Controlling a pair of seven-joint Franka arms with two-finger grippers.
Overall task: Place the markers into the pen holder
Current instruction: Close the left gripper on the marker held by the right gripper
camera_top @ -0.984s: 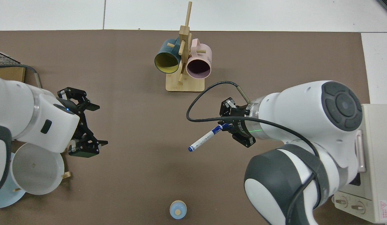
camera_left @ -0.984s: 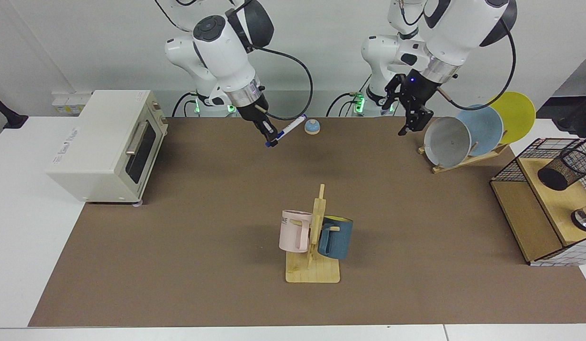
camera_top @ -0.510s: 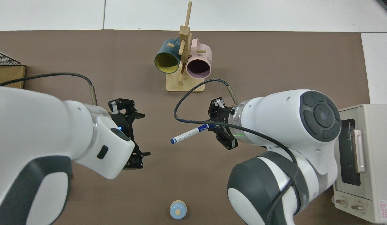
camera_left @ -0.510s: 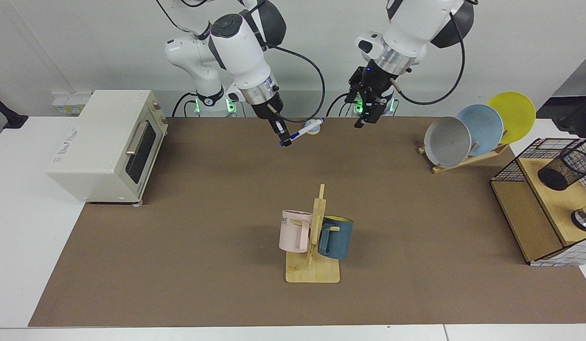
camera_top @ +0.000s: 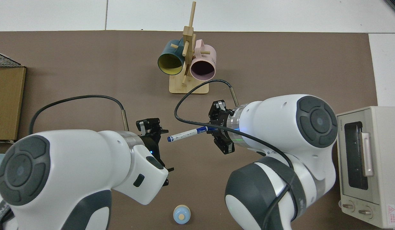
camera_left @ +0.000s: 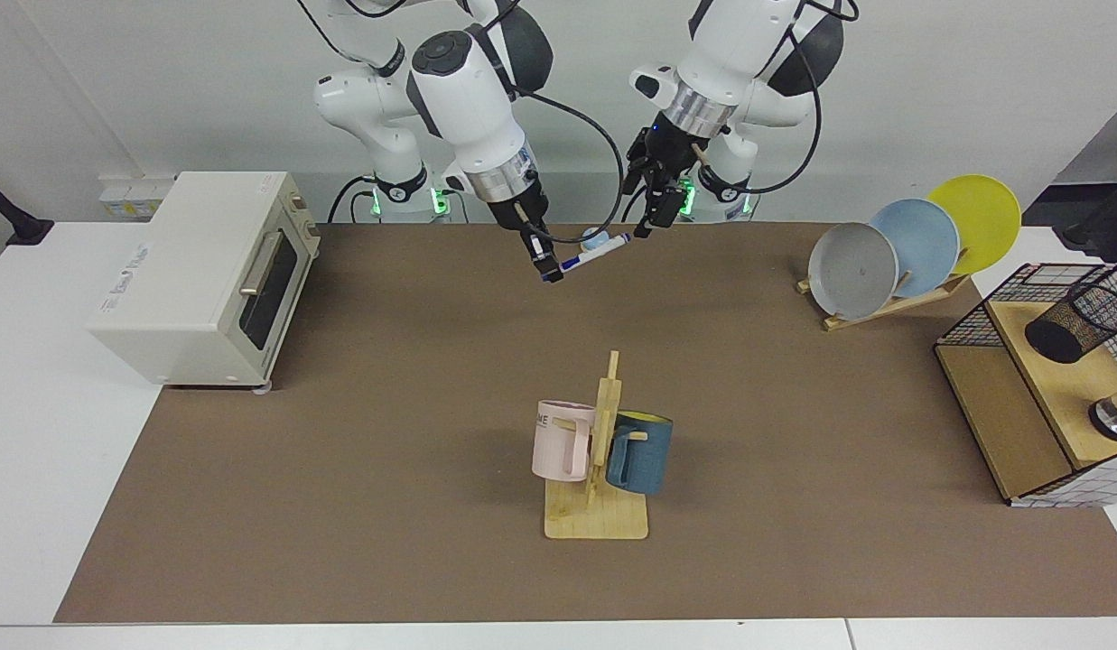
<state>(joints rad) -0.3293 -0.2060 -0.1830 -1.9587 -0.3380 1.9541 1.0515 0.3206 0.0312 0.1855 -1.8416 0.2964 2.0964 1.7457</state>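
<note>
In the facing view the right gripper (camera_left: 547, 268) is clamping the marker (camera_left: 594, 254), a slim white barrel with blue ends, in the air over the table's (camera_left: 386, 379) far edge, while the left gripper (camera_left: 657, 212) is hanging close by its free tip with fingers parted, and the holder (camera_left: 1078, 316) is standing upright on the shelf (camera_left: 1046, 388), well apart. In the top view the marker (camera_top: 187, 134) is stretching between both grippers; the left gripper (camera_top: 154, 140) is partly hiding under its arm, with the mugs (camera_top: 186, 64) beyond.

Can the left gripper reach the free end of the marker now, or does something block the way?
Probably yes. The left gripper, jaws open, hangs beside the marker, which the right gripper holds in mid-air; nothing lies between.
</note>
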